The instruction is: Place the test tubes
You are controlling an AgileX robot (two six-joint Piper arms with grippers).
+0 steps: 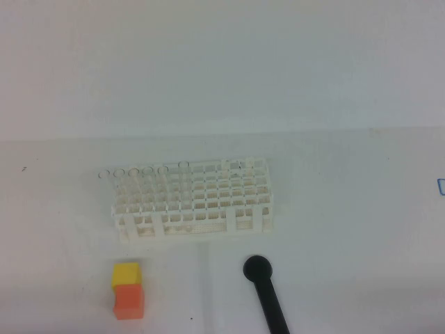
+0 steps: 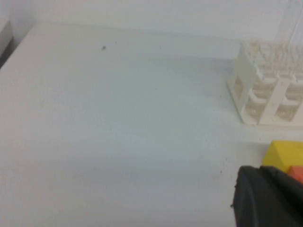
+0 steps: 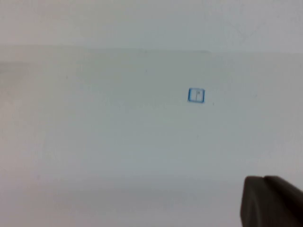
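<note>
High view shows the white plastic grid rack [image 1: 195,198] in the middle of the white table [image 1: 348,229]. Rims of clear thin test tubes [image 1: 132,172] stand along its far row, and most cells look free. In front lie a yellow block [image 1: 126,273] touching an orange block [image 1: 128,300], and a black long object with a round end [image 1: 259,268] that I cannot identify.

The left gripper [image 2: 270,198] is back in front of the blocks, to the rack's left. The right gripper [image 3: 272,201] is over bare table far short of a small blue square mark [image 3: 196,95], well to the rack's right. Whether either is open or closed I cannot tell, and no tube shows in them.

I judge the work stands between placements. The next move needs a loose tube to be found, held upright and lined over a free cell.
</note>
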